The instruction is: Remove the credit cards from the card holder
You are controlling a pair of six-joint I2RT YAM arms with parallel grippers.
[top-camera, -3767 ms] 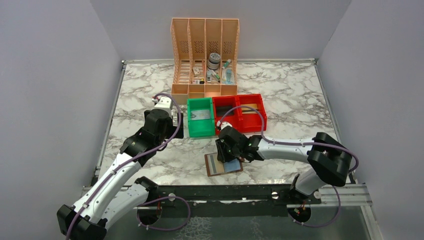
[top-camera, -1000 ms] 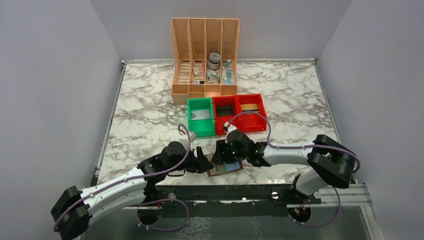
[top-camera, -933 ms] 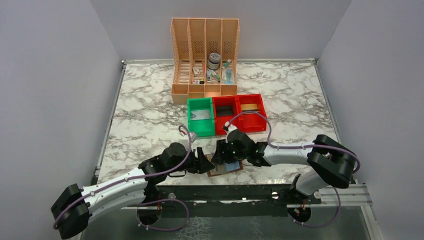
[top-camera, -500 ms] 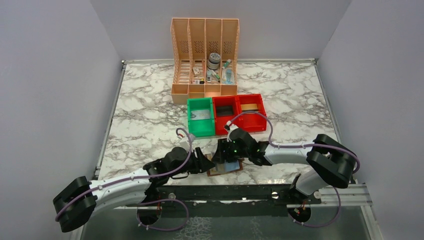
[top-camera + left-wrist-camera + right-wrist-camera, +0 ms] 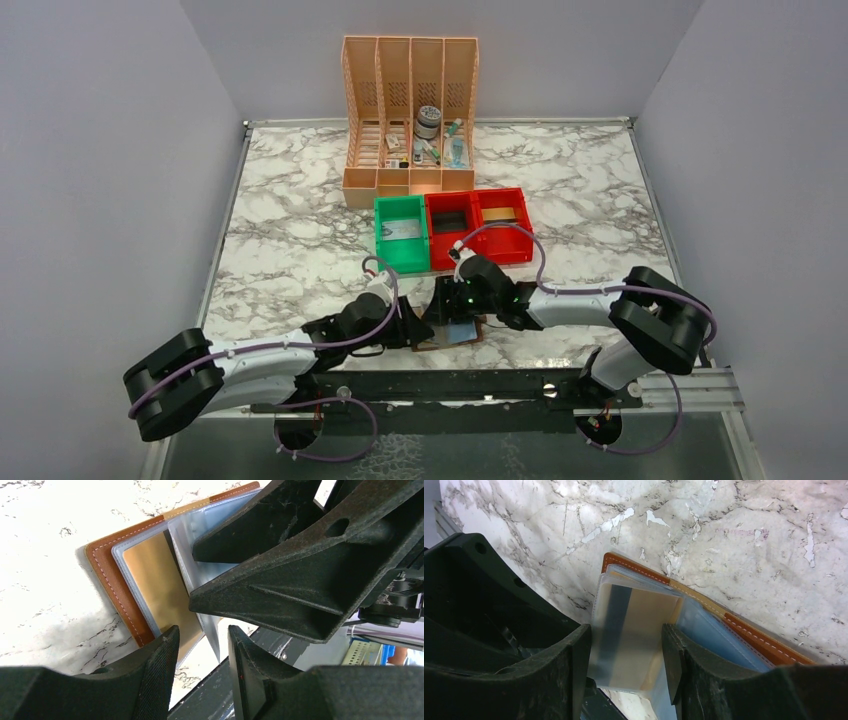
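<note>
— Right gripper [image 5: 625,637]: what is it doing over the card holder [image 5: 769,641]?

— Its fingers come down on either side of a clear sleeve page [image 5: 634,625] that stands up off the open holder, in the middle of the right wrist frame. They are spread about as wide as the page. Whether they squeeze its edges or only bracket it, I cannot tell. My reading is that it props the page up so the pocket underneath is exposed.

— And where is the holder?

— It lies open and flat on the marble table [image 5: 300,250], low in the centre of the top view beside the near edge, between the two arms.

— The left gripper [image 5: 200,642]?

— It's at the bottom of the left wrist frame, jaws apart with a narrow gap. The lower corner of the gold credit card [image 5: 150,575] and the tip of the clear page show in that gap. Nothing looks pinched. It comes in low at the holder's open edge, probably because a card can only slide out that way.

— Any other cards?

— A pale blue card [image 5: 714,630] sits in a pocket right of the raised page. Both cards are in the holder, so the emptying is not done.
</note>
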